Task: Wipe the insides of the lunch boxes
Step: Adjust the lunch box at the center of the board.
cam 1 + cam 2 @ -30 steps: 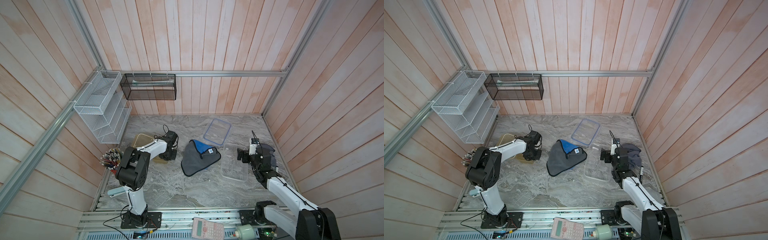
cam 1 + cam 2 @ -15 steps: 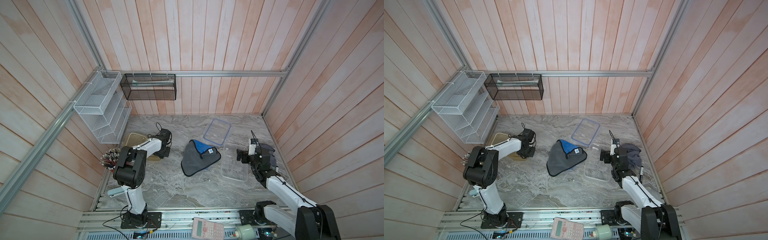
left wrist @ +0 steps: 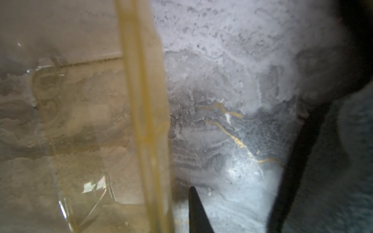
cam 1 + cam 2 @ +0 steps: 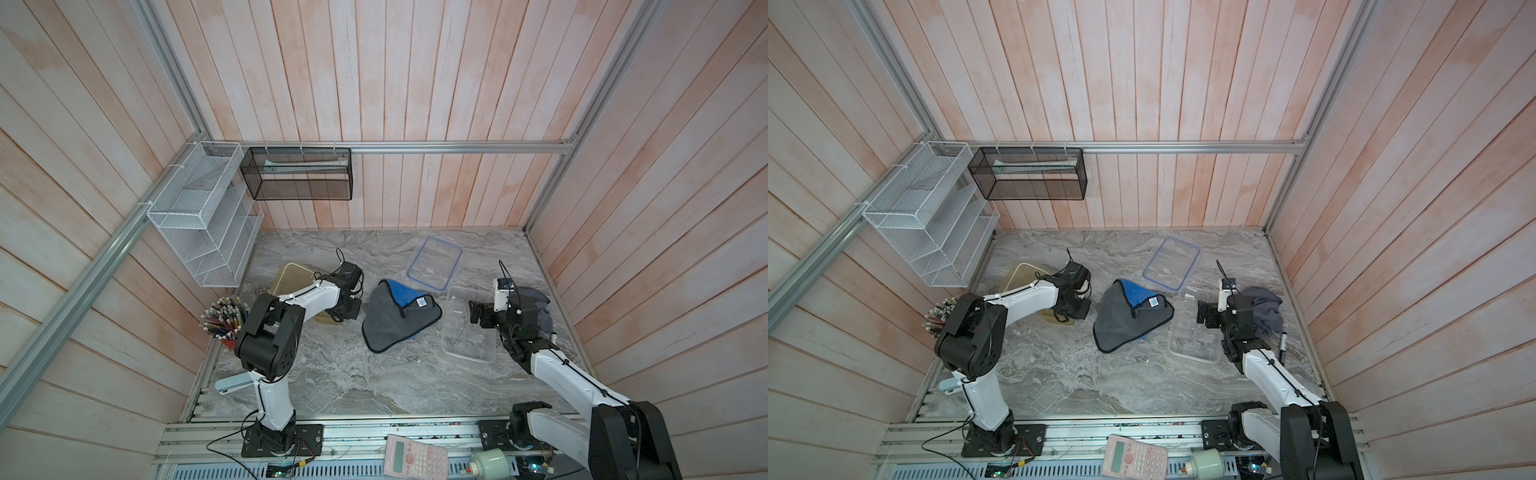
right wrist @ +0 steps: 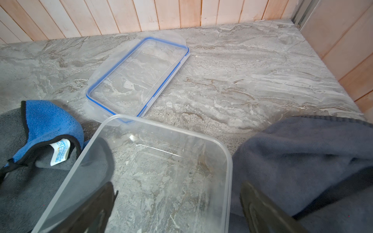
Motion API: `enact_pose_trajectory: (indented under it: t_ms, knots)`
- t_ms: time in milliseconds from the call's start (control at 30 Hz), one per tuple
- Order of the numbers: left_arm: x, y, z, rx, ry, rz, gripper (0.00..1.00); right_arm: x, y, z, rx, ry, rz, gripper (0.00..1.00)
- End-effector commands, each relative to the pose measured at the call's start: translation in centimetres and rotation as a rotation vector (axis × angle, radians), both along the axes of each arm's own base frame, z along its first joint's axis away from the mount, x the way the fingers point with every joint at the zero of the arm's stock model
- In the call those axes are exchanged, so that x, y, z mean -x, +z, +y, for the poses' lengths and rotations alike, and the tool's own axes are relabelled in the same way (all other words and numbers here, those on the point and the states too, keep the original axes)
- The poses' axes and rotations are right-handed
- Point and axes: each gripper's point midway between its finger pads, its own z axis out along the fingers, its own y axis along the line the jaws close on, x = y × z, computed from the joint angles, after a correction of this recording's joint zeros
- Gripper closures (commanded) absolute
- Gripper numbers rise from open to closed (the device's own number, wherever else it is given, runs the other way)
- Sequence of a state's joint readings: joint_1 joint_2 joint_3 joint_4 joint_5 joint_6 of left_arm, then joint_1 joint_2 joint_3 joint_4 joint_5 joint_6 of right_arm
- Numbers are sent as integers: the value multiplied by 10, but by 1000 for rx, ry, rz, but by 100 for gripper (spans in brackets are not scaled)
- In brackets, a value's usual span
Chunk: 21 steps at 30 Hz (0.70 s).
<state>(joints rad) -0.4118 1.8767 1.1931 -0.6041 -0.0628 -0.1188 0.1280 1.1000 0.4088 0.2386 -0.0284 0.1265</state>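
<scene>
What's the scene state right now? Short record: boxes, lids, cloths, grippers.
clear box: lid off, empty, under right gripper
clear lid: flat, just beyond the clear box
yellow box: lid off, at left gripper, mostly hidden in top views
yellow lid: not in view
grey-blue cloth: crumpled, between the boxes, not held
grey cloth: bunched beside clear box, not held
left gripper: at yellow box wall; grip unclear
right gripper: open, over clear box rim, empty
</scene>
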Motion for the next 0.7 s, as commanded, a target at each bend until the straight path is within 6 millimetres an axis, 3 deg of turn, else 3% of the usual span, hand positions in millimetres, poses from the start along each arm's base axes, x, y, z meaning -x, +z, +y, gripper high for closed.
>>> enact_pose_trajectory:
  t_ms: [0, 133, 367, 667]
  knots:
    - [5, -5, -8, 59, 40, 37, 79, -8, 16, 2, -38, 1, -43, 2]
    - [-1, 5, -6, 52, 56, 0, 60, -7, 30, 3, -28, 16, -110, 1]
    - [-16, 33, -16, 125, 56, -106, 25, -2, 43, -21, 14, -46, -261, 2]
    - [-28, 71, -22, 177, 58, -233, 0, 7, 37, -59, 90, -139, -362, 1]
